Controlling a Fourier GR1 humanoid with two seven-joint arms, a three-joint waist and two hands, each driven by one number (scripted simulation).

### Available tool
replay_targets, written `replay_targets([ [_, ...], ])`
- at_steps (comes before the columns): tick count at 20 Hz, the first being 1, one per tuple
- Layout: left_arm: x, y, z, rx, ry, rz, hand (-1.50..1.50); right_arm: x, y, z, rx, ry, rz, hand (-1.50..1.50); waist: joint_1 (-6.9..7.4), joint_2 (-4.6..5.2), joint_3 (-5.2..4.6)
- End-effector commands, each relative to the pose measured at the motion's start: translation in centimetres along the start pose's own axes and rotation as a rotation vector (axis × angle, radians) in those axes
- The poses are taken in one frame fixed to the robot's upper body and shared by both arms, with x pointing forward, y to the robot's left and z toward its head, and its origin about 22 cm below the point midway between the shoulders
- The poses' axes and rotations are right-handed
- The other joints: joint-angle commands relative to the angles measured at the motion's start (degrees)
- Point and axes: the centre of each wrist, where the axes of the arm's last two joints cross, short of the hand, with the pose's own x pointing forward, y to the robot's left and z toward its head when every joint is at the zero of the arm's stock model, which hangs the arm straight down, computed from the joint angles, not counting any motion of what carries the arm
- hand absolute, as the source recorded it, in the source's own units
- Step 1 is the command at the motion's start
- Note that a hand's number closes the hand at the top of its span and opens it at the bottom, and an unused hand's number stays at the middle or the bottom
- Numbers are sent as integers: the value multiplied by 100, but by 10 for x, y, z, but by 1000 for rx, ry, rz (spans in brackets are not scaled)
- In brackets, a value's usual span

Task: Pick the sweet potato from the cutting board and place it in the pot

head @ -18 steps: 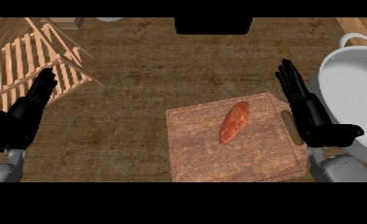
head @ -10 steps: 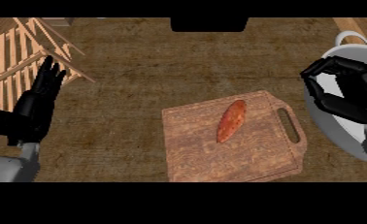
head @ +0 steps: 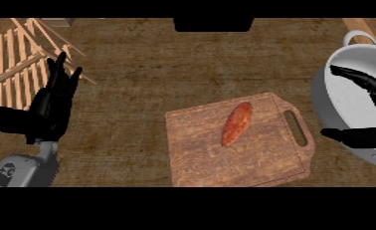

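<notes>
Since the earlier frame: the right hand has slid out toward the right edge, above the pot, and its curl has opened. The sweet potato hasn't budged on the cutting board.
Right hand: fingers above, thumb below, spread well apart, with nothing between them but the pot's inside.
Left hand: the left hand rests at the left edge, fingers straight and pointing up, holding nothing, just in front of the wooden rack.
Sweet potato: it lies at a slant on the upper middle of the board, untouched and well apart from both hands.
Step in hand: by my read this is the reach, and the pick has not yet begun.
How to do it well: bring the right hand back left, off the pot and past the board's handle end. Turn the wrist to match the slant and come down from above. Keep the hand spread until it straddles the narrow width near the middle, so the potato won't pivot. Then close, lift straight, and clear the pot's rim before lowering it in.
Count: one sweet potato, one cutting board, one pot, one wooden rack, two hands.
</notes>
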Motion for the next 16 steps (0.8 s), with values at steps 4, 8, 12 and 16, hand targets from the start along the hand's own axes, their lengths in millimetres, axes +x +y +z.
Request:
replay_targets([
  [4,24,-13,-13,-9,-96,-1,0,30,-26,1,190,49,214,-150,-31,-23,12],
  [8,25,-13,-25,-12,-95,14,0,48,4,-21,331,134,303,-150,-1,-6,5],
  [12,37,-14,-36,-2,-101,6,0,87,15,-46,396,169,349,-150,0,-7,5],
  [16,25,-17,-23,-13,-91,14,0,92,51,-55,432,241,355,-150,67,-4,11],
])
